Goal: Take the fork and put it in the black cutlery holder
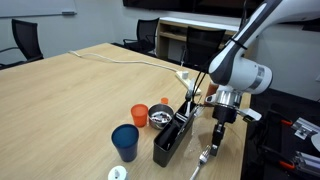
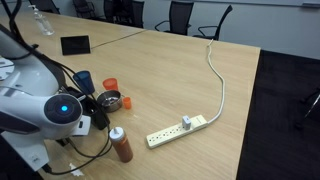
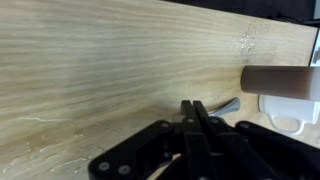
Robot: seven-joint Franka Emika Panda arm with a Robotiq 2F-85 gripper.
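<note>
The fork (image 1: pixel 206 153) is a slim silver piece that slants down from my gripper (image 1: pixel 217 132) toward the table's near edge, to the right of the black cutlery holder (image 1: pixel 170 140). In the wrist view my gripper's fingers (image 3: pixel 195 106) are pressed together, and a silver end of the fork (image 3: pixel 230 103) pokes out to their right, just above the wooden table. The holder is a long black box standing beside the cups. It does not show in the wrist view.
A blue cup (image 1: pixel 125 142), an orange cup (image 1: pixel 139 115) and a small metal cup (image 1: pixel 160 120) stand left of the holder. A brown bottle (image 2: pixel 121 146) (image 3: pixel 280 80) and a white power strip (image 2: pixel 178 130) lie close to the gripper. The table edge is near.
</note>
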